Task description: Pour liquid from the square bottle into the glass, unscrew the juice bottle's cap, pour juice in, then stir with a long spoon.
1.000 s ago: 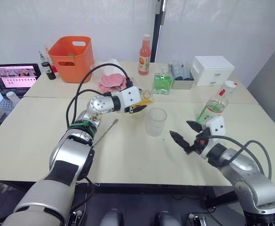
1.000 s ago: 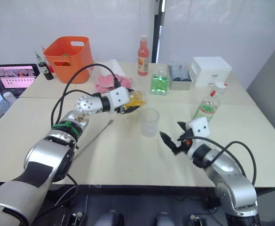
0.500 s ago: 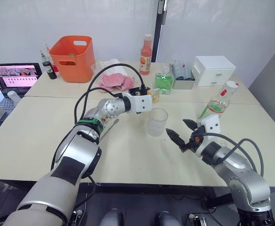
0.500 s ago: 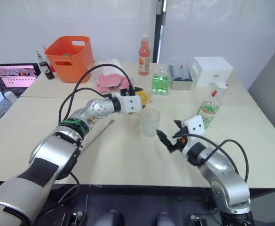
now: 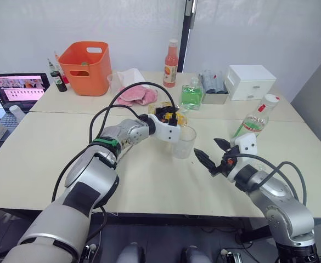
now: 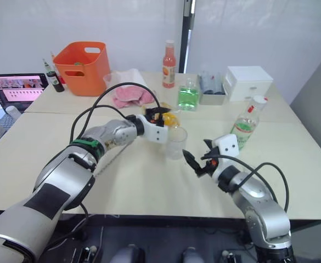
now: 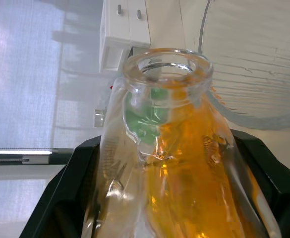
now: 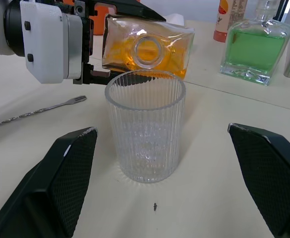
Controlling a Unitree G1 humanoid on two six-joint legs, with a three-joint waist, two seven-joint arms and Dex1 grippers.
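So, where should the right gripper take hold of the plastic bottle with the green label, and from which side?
Probably at the labelled middle of the plastic bottle, coming level from the robot's side. It stands upright just behind the open right gripper, its body looks slim and straight there, and this leaves the white cap free for unscrewing.

text: none legible | labels on bottles: too small to read
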